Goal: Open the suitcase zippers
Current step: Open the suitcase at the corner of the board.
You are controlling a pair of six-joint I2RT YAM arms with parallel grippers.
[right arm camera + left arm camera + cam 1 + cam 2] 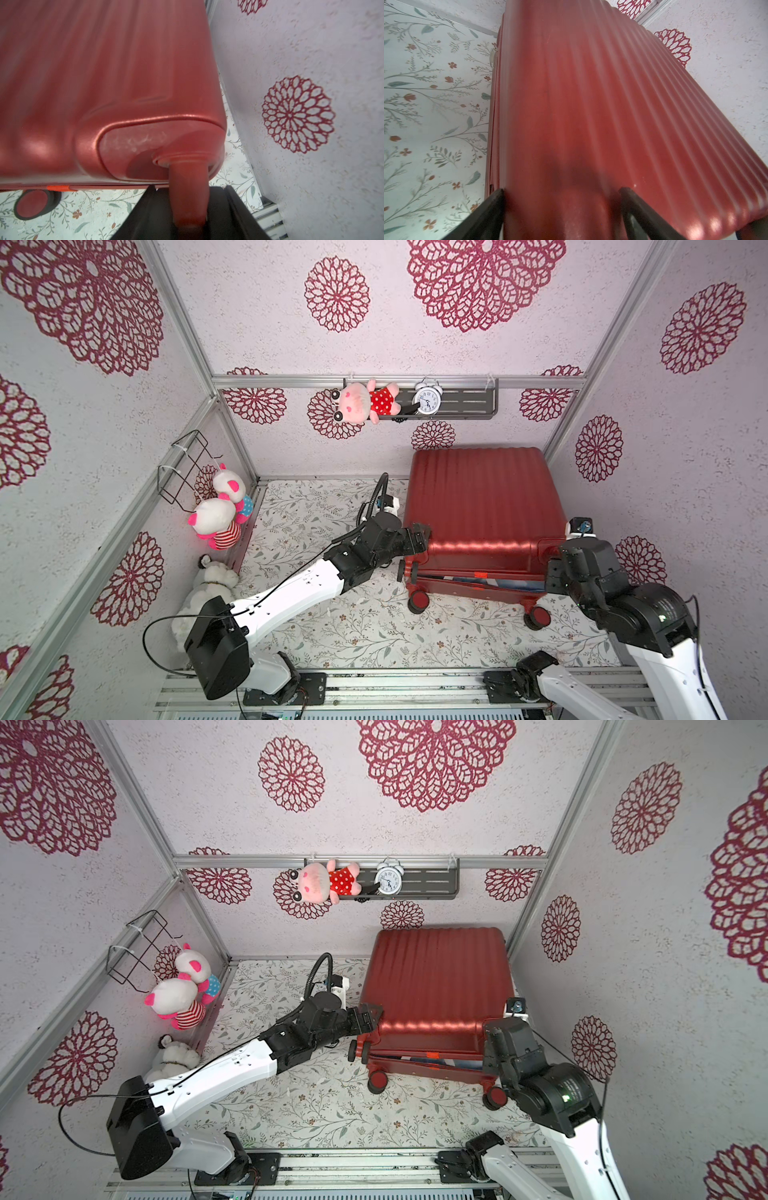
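While apart astride suitcase (pixel 591 93) edge, left gripper (pixel 561 190) jaws; right gripper (pixel 190 188) clamped on wheel stem (pixel 188 178); clock (pixel 427 401) numerals illegible.

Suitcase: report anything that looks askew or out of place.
The suitcase gapes along its wheel end: the two shell halves sit apart and askew, with blue lining showing through the gap. Nothing else stands out.
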